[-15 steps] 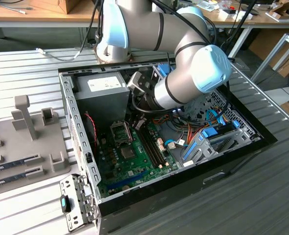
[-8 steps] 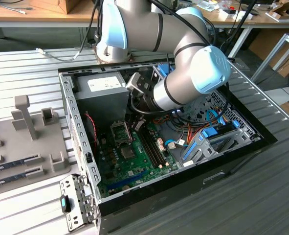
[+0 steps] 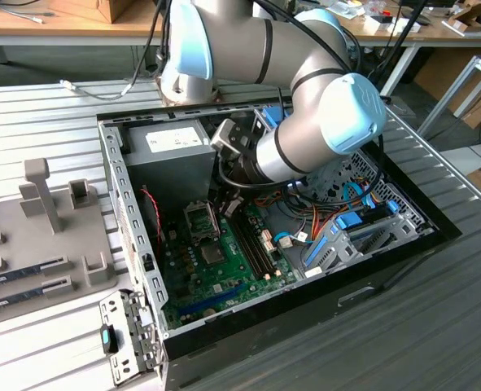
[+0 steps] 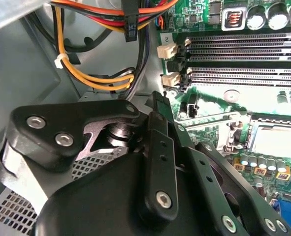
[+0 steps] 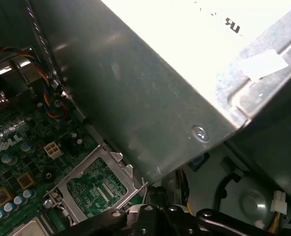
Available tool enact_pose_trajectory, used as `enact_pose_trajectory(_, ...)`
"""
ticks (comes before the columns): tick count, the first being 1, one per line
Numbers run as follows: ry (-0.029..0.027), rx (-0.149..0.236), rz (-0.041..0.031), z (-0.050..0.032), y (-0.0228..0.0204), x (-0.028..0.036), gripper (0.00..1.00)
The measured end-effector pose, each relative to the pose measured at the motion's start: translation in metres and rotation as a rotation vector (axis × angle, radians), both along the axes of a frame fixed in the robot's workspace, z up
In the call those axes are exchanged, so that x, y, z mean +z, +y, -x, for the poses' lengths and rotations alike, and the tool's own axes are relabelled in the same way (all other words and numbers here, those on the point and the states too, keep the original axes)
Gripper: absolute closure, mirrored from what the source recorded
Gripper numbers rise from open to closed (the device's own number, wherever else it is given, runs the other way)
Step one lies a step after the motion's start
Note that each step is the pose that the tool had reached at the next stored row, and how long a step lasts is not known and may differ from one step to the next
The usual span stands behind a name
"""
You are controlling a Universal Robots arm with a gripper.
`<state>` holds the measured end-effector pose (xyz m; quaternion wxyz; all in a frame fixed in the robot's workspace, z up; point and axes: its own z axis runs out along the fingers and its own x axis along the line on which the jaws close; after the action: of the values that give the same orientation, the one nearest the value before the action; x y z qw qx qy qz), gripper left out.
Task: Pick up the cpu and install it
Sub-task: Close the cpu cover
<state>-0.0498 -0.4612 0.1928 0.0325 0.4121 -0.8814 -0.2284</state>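
Seemingly the cpu (image 4: 278, 138) already lay in its socket on the motherboard (image 4: 219, 10), with the socket frame (image 5: 97, 181) hinged open. The gripper (image 4: 157, 105) hovered just beside it; it was clenched shut on nothing.

The arm (image 3: 256, 49) is silver-grey with pale blue caps. The motherboard (image 3: 224, 261) is green, its memory slots (image 4: 243, 59) black. Orange, red and yellow wires (image 4: 96, 73) cross grey metal. The claw (image 4: 155, 162) is matte black.
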Motion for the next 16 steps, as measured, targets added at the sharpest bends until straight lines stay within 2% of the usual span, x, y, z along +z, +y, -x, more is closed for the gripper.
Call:
enact_pose_trajectory(9, -0.0005, 0.0, -0.0036, 0.0035, -0.003, 0.0045, 0.89)
enact_pose_trajectory(16, -0.0007, 0.0, -0.0075, 0.006, -0.0085, 0.0087, 0.89)
